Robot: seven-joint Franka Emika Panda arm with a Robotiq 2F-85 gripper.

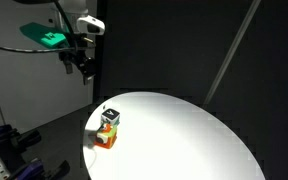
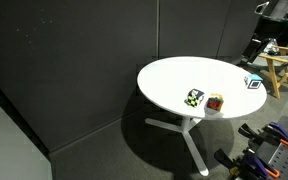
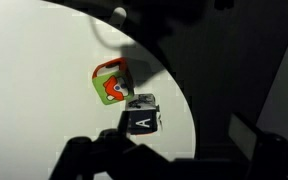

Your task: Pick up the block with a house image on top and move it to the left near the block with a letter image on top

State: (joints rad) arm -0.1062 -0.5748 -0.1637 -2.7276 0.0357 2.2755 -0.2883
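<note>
House block sits at 10 o'clock of letter block, just beside. Gripper high, empty, fully open. Placement looks done; next: retreat.

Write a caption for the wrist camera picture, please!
On the white table, the orange block sits close beside the letter block.
</note>
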